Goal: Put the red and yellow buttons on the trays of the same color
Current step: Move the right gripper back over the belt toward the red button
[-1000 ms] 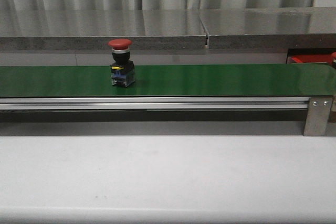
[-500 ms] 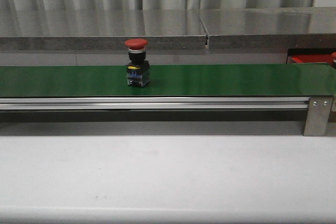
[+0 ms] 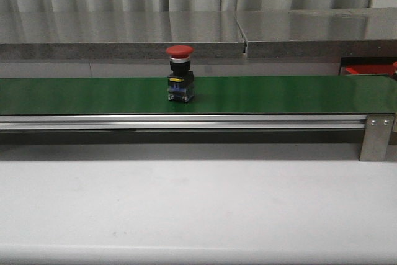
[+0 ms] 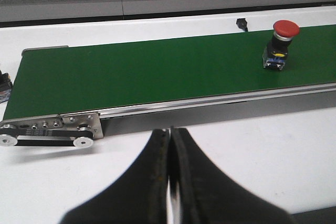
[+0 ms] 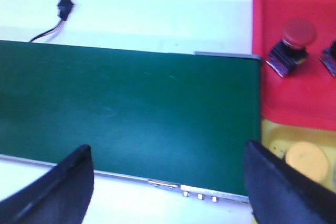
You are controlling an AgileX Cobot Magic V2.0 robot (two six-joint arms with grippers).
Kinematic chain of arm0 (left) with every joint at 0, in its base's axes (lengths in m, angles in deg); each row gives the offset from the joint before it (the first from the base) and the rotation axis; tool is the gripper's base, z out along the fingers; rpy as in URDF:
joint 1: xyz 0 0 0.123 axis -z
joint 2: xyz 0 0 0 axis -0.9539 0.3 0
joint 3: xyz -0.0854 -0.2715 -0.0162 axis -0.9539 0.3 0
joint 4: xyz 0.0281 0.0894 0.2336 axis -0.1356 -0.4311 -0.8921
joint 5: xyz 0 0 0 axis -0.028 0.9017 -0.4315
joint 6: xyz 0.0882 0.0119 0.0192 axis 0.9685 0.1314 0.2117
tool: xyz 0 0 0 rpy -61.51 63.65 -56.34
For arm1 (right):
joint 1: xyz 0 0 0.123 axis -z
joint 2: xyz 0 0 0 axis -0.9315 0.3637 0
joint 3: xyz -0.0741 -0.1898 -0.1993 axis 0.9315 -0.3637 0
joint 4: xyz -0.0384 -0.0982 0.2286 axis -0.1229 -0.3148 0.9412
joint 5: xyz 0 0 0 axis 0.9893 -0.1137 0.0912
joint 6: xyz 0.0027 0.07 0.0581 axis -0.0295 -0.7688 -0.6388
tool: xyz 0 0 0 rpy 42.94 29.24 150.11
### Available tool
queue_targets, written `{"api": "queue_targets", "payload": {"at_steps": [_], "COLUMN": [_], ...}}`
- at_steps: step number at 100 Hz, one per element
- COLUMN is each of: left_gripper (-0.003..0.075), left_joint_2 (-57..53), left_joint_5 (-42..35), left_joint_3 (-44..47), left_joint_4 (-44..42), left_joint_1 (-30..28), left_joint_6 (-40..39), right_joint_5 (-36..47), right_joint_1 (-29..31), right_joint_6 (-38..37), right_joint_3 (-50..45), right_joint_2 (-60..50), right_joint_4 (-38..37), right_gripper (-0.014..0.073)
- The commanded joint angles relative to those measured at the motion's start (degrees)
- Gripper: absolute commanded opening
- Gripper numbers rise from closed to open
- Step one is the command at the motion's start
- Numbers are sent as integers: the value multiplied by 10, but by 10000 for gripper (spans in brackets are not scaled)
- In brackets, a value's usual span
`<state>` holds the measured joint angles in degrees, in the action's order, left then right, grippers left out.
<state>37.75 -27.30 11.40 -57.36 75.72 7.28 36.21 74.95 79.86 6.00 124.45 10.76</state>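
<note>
Red mushroom-head push button (image 3: 180, 73) stands upright on the green conveyor belt (image 3: 279, 94), a bit left of belt centre in my front view, cap up, black/blue contact block on the belt; nothing touches it. Left wrist cam: same button on the belt at the right of the view, w/ the left gripper (image 4: 170, 169) over the white table (image 4: 273, 145) beside the belt frame, fingers pressed together, holding nothing. Right wrist cam: right gripper (image 5: 168, 177) spread wide over the belt end, empty. Just beyond that end, red tray (image 5: 294, 93) carries a second red button (image 5: 291, 44); adjoining yellow tray (image 5: 270, 132) holds a yellow button (image 5: 305, 158).
</note>
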Motion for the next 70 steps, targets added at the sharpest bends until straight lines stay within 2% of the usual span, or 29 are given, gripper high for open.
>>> {"api": "queue_targets", "payload": {"at_steps": [1, 32, 49, 70], "left_gripper": [-20, -20, -20, -20], "left_joint_2": [2, 2, 2, 2], "left_joint_5": [-41, -41, -41, -41], "left_joint_3": [-14, -14, -14, -14], "left_joint_4": [9, 9, 9, 9], "left_joint_1": [4, 4, 4, 4], "left_joint_6": [-3, -3, -3, -3], "right_joint_5": [-10, -159, -171, -169], "right_joint_1": [-26, -103, -149, -188], "right_joint_6": [6, 42, 110, 136], "right_joint_3": [50, 214, 268, 302], "right_joint_2": [-3, 118, 175, 237], "right_joint_4": [-2, -4, -4, -3], "right_gripper": [584, 584, 584, 584]}}
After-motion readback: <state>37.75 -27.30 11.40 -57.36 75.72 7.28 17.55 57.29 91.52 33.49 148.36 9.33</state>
